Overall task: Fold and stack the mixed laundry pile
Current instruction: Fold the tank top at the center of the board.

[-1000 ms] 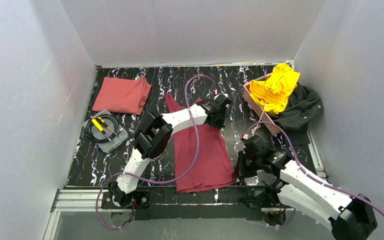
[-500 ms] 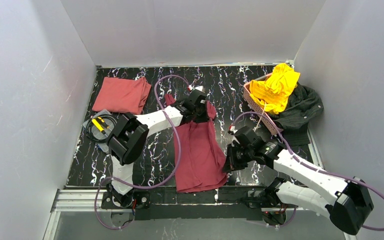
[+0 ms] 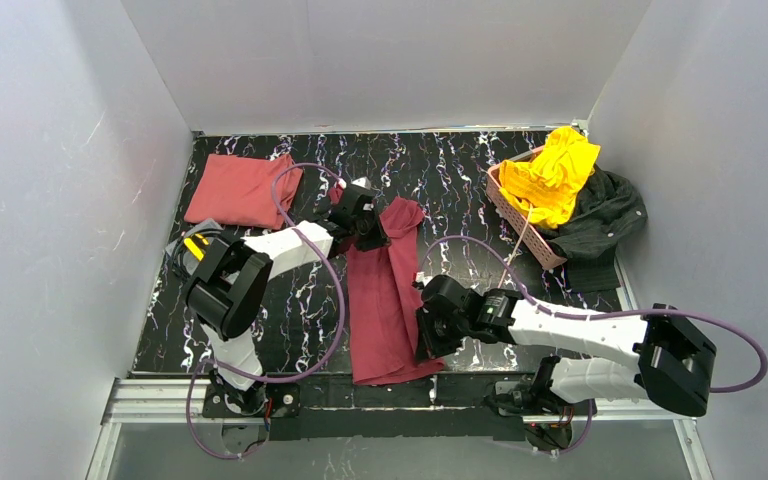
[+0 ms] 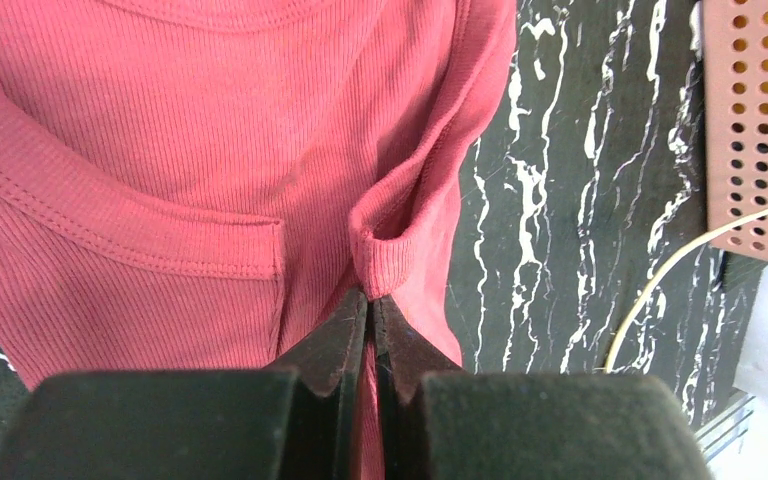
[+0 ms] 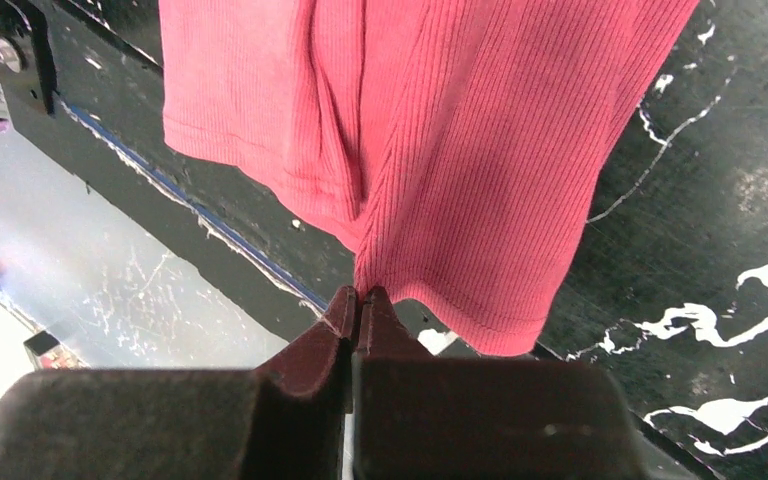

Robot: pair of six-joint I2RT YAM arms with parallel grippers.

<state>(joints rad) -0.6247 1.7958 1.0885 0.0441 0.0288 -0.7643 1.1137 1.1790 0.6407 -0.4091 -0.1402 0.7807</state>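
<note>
Plain white walls (image 3: 380,60) on 3 sides; black marbled tabletop (image 3: 460,170).

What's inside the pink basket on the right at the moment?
The yellow garment is heaped in the pink basket and spills over its rim. The charcoal garment lies just to the right of it. Whether it reaches inside is hidden, and so is anything under the yellow.

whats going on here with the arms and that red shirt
Both arms are working on the dark maroon garment, apparently folding it lengthwise. The left tool is shut on its far edge, the right tool on its near hem. A salmon-red garment lies folded at the far left; the yellow garment and the charcoal garment sit by the pink basket.
</note>
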